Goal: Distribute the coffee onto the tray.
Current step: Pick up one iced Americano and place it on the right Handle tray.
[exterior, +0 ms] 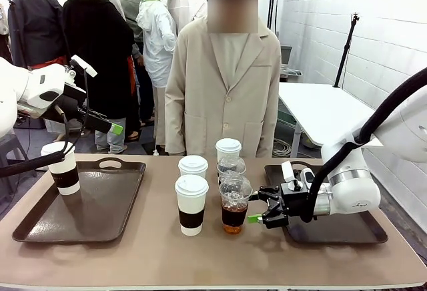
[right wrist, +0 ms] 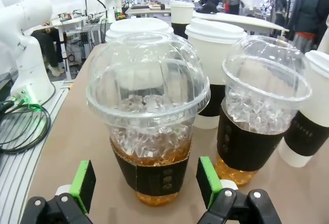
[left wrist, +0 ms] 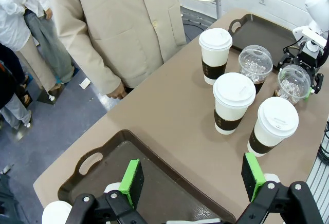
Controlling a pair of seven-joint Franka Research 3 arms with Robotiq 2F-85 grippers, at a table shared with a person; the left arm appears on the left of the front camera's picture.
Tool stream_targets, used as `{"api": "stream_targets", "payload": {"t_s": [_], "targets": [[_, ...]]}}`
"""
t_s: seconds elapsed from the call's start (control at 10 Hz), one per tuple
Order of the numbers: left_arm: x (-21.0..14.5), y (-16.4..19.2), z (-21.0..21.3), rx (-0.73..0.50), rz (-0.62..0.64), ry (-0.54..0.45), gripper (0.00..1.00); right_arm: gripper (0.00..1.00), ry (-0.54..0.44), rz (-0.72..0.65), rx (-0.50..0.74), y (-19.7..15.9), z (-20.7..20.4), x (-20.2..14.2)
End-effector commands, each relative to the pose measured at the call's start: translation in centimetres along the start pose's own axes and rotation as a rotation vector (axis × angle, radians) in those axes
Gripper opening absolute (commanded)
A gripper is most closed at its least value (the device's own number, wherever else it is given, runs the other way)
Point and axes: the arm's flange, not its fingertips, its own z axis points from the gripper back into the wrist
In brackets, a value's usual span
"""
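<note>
Sitting just before open right gripper [exterior: 260,205]: iced coffee [right wrist: 149,131].

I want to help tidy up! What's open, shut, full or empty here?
White paper cups with brown sleeves: lids on, upright.
Clear dome-lidded plastic cups of iced coffee: lidded, part full.
Left dark brown tray: holds one paper cup.
Left tool: open.
Right tool: open.

Faint pale lettering, seemingly ending "FFEE", on the dark sleeve of the paper cup [right wrist: 314,124] at three o'clock in the right wrist view, small pale marks on the sleeve of the nearest iced coffee cup [right wrist: 149,131], too blurred to read.
</note>
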Motion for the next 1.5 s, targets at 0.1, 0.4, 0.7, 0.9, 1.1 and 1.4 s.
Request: {"api": "stream_targets", "payload": {"t_s": [0.1, 0.4, 0.7, 0.9, 1.1, 1.4], "targets": [[-0.1, 0.1, 0.1, -0.005, 0.002, 0.005, 1.00, 1.00, -0.022, -0.002, 0.014, -0.3, -1.7, -0.2], [-0.1, 0.1, 0.1, -0.005, 0.002, 0.005, 1.00, 1.00, -0.019, -0.007, 0.032, -0.6, -2.7, -0.2], [-0.1, 0.1, 0.1, -0.005, 0.002, 0.005, 1.00, 1.00, -0.037, -0.014, 0.040, -1.0, -3.4, -0.5], [-0.1, 0.1, 0.1, -0.005, 0.002, 0.005, 1.00, 1.00, -0.061, -0.045, 0.077, -1.2, -4.0, -0.7], [-0.1, 0.1, 0.1, -0.005, 0.002, 0.005, 1.00, 1.00, -0.080, -0.054, 0.092, -1.1, -4.3, -0.7], [-0.1, 0.1, 0.1, -0.005, 0.002, 0.005, 1.00, 1.00, -0.068, -0.058, 0.099, -1.1, -4.9, -1.1]]}}
